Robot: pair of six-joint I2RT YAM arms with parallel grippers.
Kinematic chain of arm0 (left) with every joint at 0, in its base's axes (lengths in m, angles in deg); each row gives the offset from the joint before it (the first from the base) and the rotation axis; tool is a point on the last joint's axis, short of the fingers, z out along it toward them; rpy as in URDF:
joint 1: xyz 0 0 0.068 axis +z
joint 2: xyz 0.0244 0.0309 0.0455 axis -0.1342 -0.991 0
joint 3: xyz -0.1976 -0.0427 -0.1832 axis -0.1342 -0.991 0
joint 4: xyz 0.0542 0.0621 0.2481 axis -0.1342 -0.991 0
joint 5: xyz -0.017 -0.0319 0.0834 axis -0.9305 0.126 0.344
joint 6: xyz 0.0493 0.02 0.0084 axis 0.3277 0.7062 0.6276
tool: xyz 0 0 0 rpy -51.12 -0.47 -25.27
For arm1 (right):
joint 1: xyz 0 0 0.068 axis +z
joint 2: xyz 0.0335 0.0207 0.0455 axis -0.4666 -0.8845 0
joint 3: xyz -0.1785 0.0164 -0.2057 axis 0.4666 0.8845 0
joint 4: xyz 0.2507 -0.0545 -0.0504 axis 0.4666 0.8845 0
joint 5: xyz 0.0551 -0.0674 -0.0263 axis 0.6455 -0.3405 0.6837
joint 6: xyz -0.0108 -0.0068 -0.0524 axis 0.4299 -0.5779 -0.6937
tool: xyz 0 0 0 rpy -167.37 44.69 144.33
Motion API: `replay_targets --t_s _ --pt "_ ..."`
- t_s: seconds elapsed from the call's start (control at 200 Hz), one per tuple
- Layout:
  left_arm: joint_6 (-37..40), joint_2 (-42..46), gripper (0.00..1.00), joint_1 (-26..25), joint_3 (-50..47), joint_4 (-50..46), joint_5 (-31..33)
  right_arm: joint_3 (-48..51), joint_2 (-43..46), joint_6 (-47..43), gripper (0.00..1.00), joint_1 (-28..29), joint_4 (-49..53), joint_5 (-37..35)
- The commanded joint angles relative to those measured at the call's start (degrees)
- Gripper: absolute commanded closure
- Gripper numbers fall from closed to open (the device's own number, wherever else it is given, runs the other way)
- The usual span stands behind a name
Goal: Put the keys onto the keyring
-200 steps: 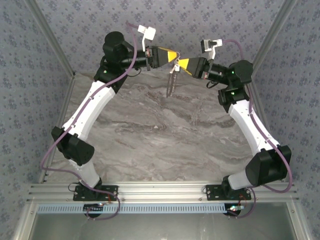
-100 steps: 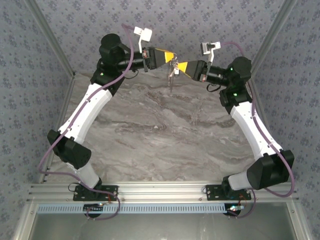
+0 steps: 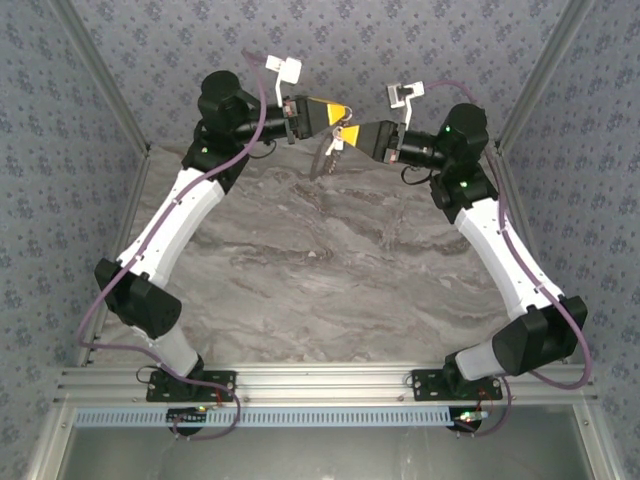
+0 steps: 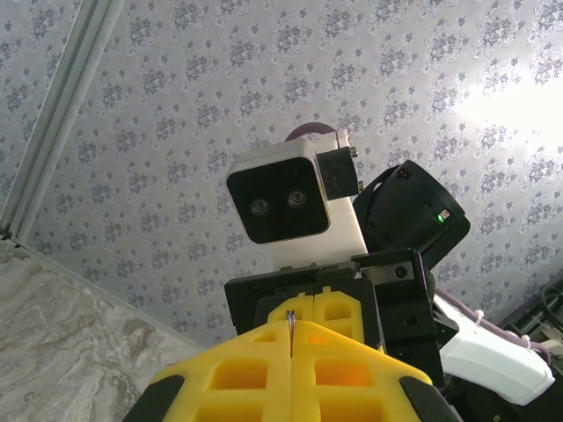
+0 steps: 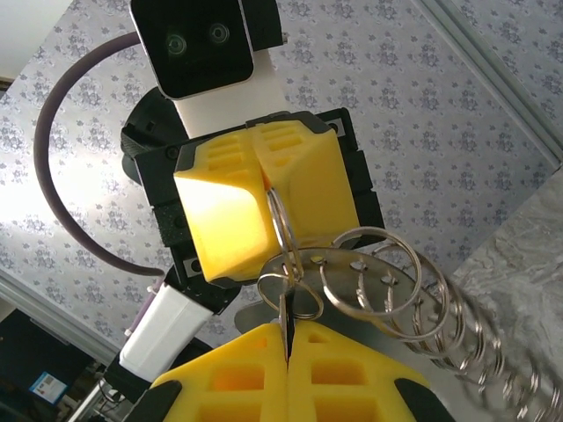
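Keyring [image 5: 457,338], a coil of grey loops, hangs between the two end effectors above the counter [image 3: 330,260]; left end effector [image 5: 264,189] clenched on one loop, right end effector [image 5: 288,332] clenched on the slim dark key [image 5: 282,312], touching the loops.

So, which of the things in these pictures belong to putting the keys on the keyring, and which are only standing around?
For the job:
- keyring, pinched by the left gripper
- thin dark piece, apparently the key, pinched by the right gripper

Only around:
- marble table
- patterned wall
- metal rail at the near edge
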Motion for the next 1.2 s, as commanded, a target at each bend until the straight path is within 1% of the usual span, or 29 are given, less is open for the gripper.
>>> replay_targets --t_s 0.0,0.09,0.18,0.225,0.255,0.325,0.49,0.64,0.779,0.974,1.199 --pt "-0.9 2.4 1.00 0.0 -0.2 5.8 2.3 -1.4 -0.5 -1.5 1.00 1.0 2.0 1.9" --pt "-0.9 2.6 1.00 0.1 -0.6 6.2 2.9 -0.5 -0.2 -1.2 1.00 0.2 2.1 2.0" --pt "-0.9 2.9 1.00 0.1 -0.9 6.7 3.2 1.3 1.1 -0.8 0.82 -1.5 1.8 2.1" --pt "-0.9 3.0 1.00 0.1 -1.0 7.0 3.3 2.4 2.2 -0.7 0.70 -2.8 1.9 2.2" --pt "-1.0 3.1 1.00 0.1 -1.0 7.2 3.4 3.1 2.8 -0.5 0.66 -3.7 2.0 2.4" --pt "-1.3 3.1 1.00 0.1 -0.9 7.6 3.4 4.5 4.5 -0.3 0.63 -5.8 2.1 3.2" --pt "-2.6 2.8 1.00 0.1 -0.9 9.5 3.0 6.1 6.7 1.2 0.62 -10.6 0.6 3.6" --pt "-4.0 2.6 1.00 0.0 -0.9 11.7 2.6 4.4 6.0 4.6 0.62 -11.8 -5.0 -1.1" --pt "-5.4 2.4 1.00 0.0 -0.8 14.0 2.1 0.1 3.2 6.3 0.62 -9.7 -9.2 -4.4" --pt "-5.6 2.3 1.00 -0.2 -0.2 13.8 2.0 -5.1 -0.2 7.0 0.62 -5.8 -12.4 -6.4" --pt "-5.4 2.3 1.00 -0.4 -0.3 13.8 2.1 -8.0 -2.1 7.2 0.62 -2.8 -12.8 -7.0"
